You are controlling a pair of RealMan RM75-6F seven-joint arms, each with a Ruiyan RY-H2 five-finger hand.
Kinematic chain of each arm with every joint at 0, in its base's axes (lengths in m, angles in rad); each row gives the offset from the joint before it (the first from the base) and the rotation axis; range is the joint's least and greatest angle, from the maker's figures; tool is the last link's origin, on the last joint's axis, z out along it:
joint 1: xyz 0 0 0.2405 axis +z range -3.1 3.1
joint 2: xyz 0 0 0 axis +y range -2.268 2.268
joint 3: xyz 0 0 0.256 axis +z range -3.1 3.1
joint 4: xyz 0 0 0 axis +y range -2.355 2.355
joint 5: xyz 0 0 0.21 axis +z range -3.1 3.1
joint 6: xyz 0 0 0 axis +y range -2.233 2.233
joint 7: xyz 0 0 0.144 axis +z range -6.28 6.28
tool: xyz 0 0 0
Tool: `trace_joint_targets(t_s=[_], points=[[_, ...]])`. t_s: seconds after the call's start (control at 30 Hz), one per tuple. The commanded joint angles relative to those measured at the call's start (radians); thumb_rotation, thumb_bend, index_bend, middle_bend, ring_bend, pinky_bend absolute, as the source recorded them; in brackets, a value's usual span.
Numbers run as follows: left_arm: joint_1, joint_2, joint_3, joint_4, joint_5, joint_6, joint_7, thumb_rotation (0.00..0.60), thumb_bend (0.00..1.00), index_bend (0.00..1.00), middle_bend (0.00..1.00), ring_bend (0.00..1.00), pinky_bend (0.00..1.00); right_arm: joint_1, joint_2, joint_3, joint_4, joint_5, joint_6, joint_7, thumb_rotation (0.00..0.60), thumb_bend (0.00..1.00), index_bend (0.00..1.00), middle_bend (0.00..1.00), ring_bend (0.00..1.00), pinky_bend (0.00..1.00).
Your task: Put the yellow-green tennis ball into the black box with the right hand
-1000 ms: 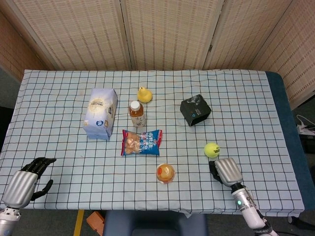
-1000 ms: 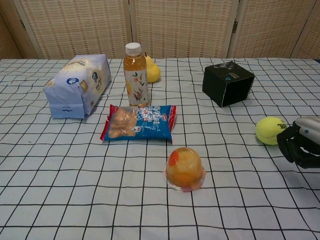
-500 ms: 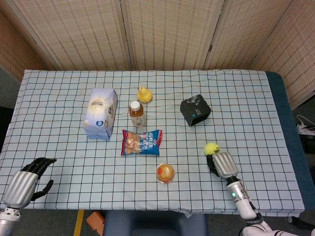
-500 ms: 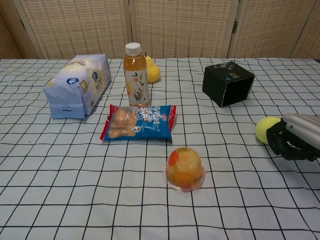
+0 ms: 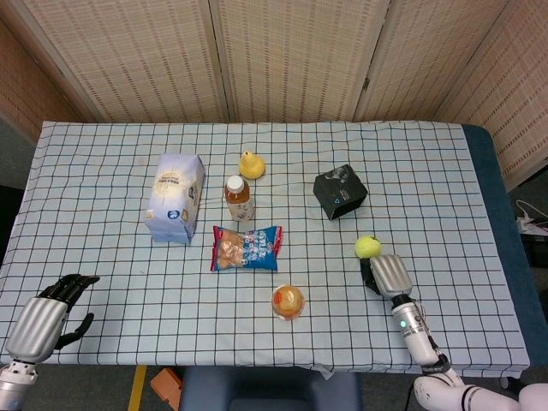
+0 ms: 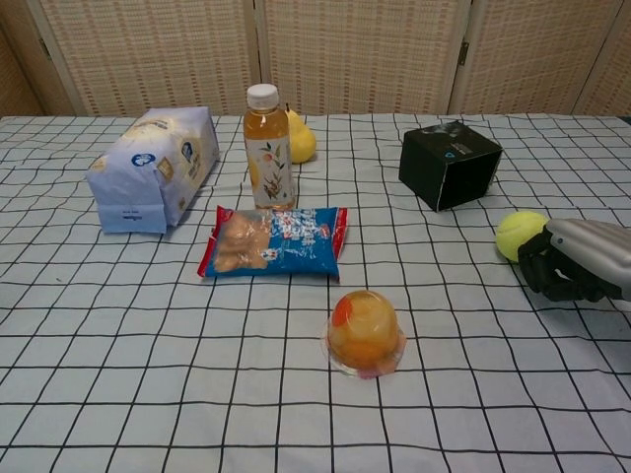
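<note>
The yellow-green tennis ball point(image 5: 368, 247) point(image 6: 518, 235) lies on the checked tablecloth, in front of and slightly right of the black box point(image 5: 340, 192) point(image 6: 450, 164). The box stands tilted on the cloth, and I cannot see its opening. My right hand point(image 5: 388, 274) point(image 6: 567, 266) sits just behind the ball on the near side. Its dark fingers point(image 6: 540, 268) are bent down and touch the ball without enclosing it. My left hand point(image 5: 47, 315) rests far away at the table's near left corner, fingers apart and holding nothing.
An orange jelly cup point(image 5: 288, 301) stands left of the right hand. A snack bag point(image 5: 246, 247), a tea bottle point(image 5: 239, 197), a yellow pear and a pale blue pack point(image 5: 175, 198) fill the centre-left. The table's right edge point(image 5: 501, 257) is close.
My right hand has moved forward and slightly left against the ball. The ball has rolled away from me, closer to the black box. The left hand has stayed still.
</note>
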Motion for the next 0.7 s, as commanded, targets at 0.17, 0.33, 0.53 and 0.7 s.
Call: trace_joint_targets(t_s=[0.17, 0.33, 0.53, 0.7], points=[[0.001, 0.0, 0.0, 0.001, 0.0, 0.001, -0.001, 0.6, 0.38, 0.22, 0.24, 0.18, 0.38, 0.024, -0.006, 0.009, 0.057, 0.009, -0.034, 0.036, 0.6, 0.83, 1.0, 0.92, 0.95, 1.0], [0.0, -0.001, 0.001, 0.0, 0.0, -0.001, 0.001, 0.6, 0.38, 0.22, 0.24, 0.18, 0.38, 0.04, 0.007, 0.015, 0.079, 0.013, -0.057, 0.056, 0.6, 0.83, 1.0, 0.92, 0.95, 1.0], [0.0, -0.001, 0.001, -0.001, -0.001, -0.003, 0.005, 0.6, 0.38, 0.22, 0.24, 0.18, 0.38, 0.064, 0.02, 0.018, 0.101, 0.007, -0.081, 0.072, 0.6, 0.83, 1.0, 0.92, 0.95, 1.0], [0.0, -0.002, 0.001, -0.001, -0.002, -0.004, 0.006, 0.6, 0.38, 0.22, 0.24, 0.18, 0.38, 0.087, 0.03, 0.016, 0.117, 0.001, -0.108, 0.084, 0.6, 0.83, 1.0, 0.92, 0.95, 1.0]])
